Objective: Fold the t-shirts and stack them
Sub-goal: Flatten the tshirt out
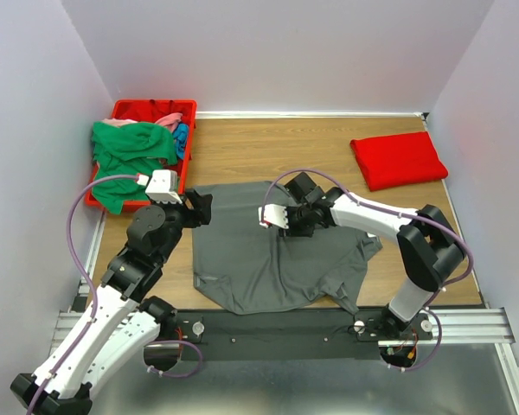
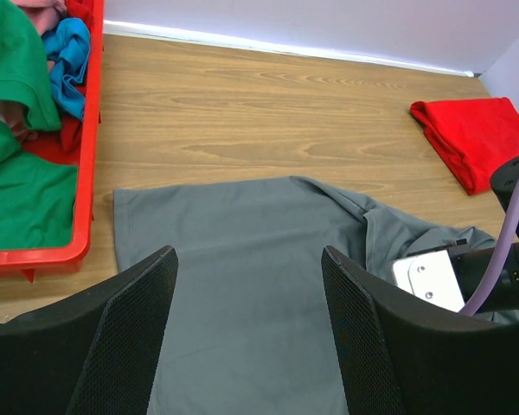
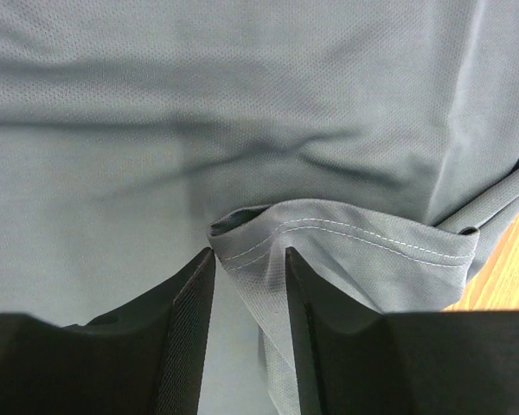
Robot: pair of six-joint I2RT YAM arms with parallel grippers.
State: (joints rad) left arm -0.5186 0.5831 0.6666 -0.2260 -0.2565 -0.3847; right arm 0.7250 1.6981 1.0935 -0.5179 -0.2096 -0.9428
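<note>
A dark grey t-shirt (image 1: 268, 259) lies spread across the near middle of the table, its right side rumpled. My left gripper (image 1: 199, 207) hovers open over the shirt's left part (image 2: 242, 259), nothing between its fingers (image 2: 138, 320). My right gripper (image 1: 281, 226) is down on the shirt's middle, jaws part open. A stitched hem fold (image 3: 329, 238) of the grey cloth (image 3: 199, 104) sits between its fingers (image 3: 190, 303). A bright red t-shirt (image 1: 398, 158) lies folded at the far right (image 2: 476, 138).
A red bin (image 1: 156, 104) stands at the far left of the table, its rim (image 2: 91, 130) near my left gripper. It holds a green t-shirt (image 1: 125, 156) that spills over the front, plus pink (image 1: 167, 118) and blue (image 1: 182, 138) ones. Walls close in on three sides.
</note>
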